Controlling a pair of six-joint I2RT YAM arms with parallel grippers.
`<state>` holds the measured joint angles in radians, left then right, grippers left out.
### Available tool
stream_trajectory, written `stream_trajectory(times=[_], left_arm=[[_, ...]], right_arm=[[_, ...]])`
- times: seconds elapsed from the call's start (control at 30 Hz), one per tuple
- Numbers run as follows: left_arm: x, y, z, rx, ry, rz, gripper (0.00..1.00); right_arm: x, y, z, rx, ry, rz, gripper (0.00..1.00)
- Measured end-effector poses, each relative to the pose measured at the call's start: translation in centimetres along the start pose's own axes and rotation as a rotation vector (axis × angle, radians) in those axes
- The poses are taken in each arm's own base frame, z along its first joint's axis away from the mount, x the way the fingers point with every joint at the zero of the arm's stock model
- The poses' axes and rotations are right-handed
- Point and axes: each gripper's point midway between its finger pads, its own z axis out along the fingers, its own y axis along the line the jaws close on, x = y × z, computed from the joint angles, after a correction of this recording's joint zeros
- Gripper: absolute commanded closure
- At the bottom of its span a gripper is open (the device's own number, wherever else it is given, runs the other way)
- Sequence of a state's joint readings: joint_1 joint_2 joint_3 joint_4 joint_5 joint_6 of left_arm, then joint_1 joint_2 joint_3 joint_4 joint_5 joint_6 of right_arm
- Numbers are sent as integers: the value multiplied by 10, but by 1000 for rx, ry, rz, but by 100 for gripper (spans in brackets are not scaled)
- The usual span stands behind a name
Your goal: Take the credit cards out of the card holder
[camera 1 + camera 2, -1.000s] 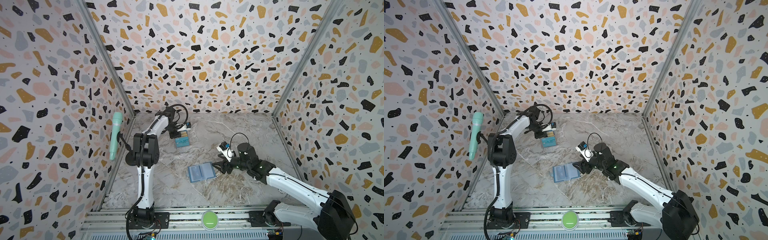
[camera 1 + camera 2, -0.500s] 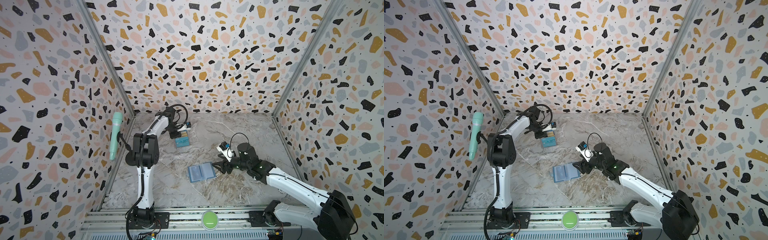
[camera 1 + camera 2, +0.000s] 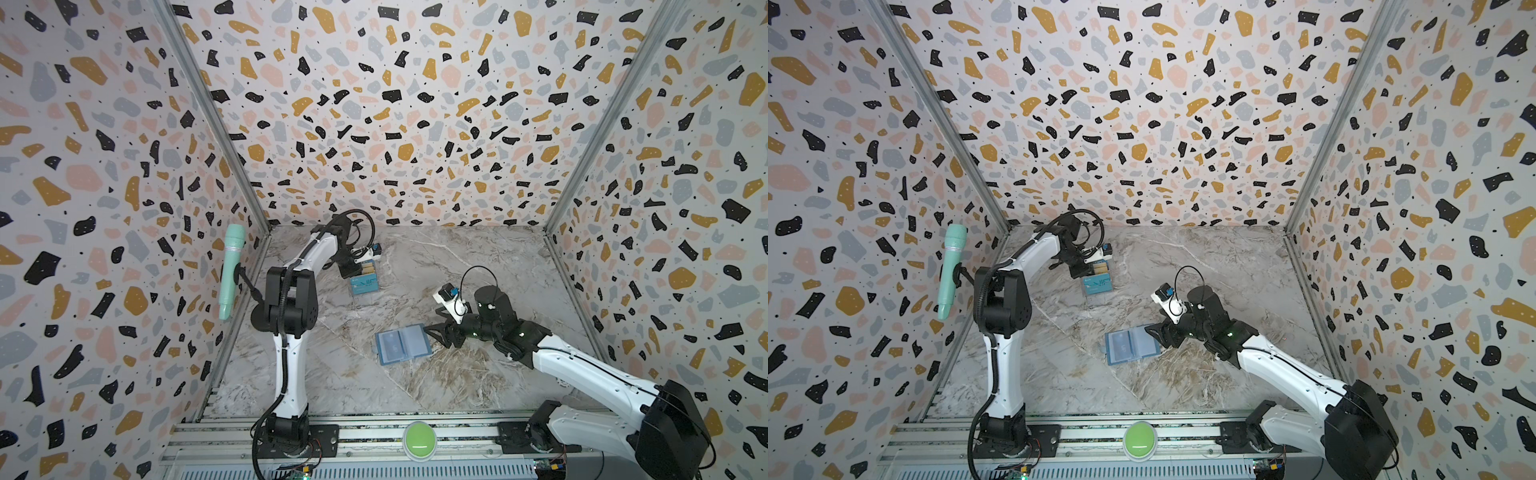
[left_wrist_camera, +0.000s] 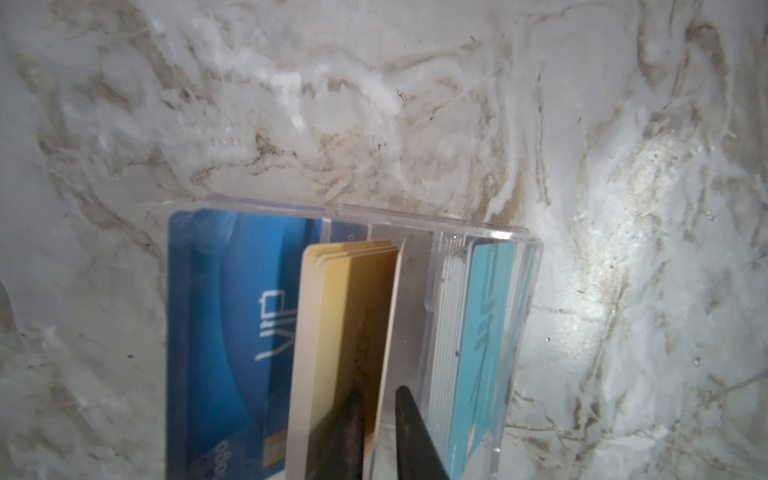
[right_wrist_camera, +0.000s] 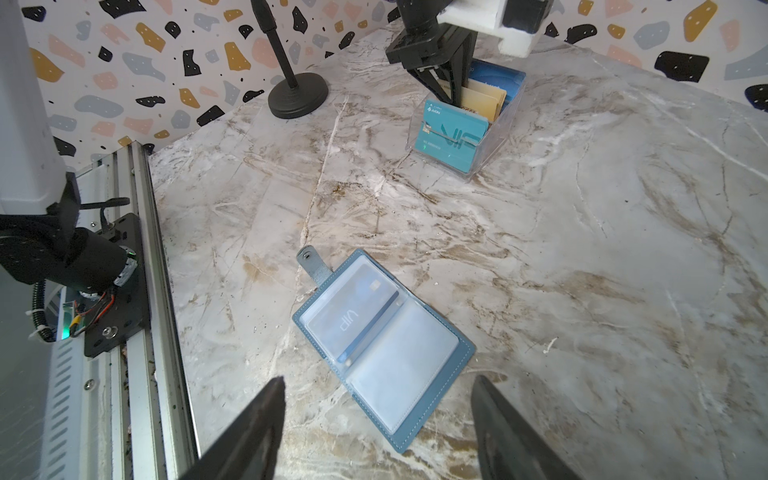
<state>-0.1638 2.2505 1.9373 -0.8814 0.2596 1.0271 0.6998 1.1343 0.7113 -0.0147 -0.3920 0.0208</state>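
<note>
The slate-blue card holder (image 3: pixel 402 344) (image 3: pixel 1131 344) lies open flat on the marble floor. A blue credit card (image 5: pixel 353 316) shows under its clear pocket in the right wrist view. My right gripper (image 3: pixel 432 332) (image 5: pixel 378 379) stands open just at the holder's right edge, nothing between its fingers. My left gripper (image 3: pixel 358 266) (image 4: pixel 378 392) reaches down into a clear display rack (image 3: pixel 365 286) (image 4: pixel 415 216). Its jaws are slightly parted astride the edge of a golden-yellow card (image 4: pixel 345 299), with a gap beside it. A blue card (image 4: pixel 232 311) and a teal card (image 4: pixel 482 324) also stand in the rack.
A teal microphone (image 3: pixel 230 270) hangs on a stand by the left wall; its round black base (image 5: pixel 297 93) sits near the rack. A green button (image 3: pixel 419 436) sits on the front metal rail. Patterned walls close in three sides.
The left gripper's jaws have parted a little at the rack. Neither arm nor the card holder has visibly moved.
</note>
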Motion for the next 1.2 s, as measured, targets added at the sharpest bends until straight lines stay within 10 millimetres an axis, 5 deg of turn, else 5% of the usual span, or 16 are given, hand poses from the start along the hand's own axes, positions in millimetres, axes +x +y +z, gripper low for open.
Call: stream_trajectory(times=[0.47,0.67,0.77,1.07,1.2], left_arm=[[-21,25,-41,-152,-59,-43,68],[-23,37,-61,-256,-83,-149,38],[-20,39,-76,-316,-85,-226,32],[-39,54,-140,-438,-195,-450,28],[-36,33,-160,-461,-291,-561,27]], right_arm=[[0,1,0,-1,0,-1,29],[0,-1,0,7,0,0,29],[0,-3,1,20,1,1,29],[20,-11,23,103,86,30,29],[23,-6,36,141,129,16,29]])
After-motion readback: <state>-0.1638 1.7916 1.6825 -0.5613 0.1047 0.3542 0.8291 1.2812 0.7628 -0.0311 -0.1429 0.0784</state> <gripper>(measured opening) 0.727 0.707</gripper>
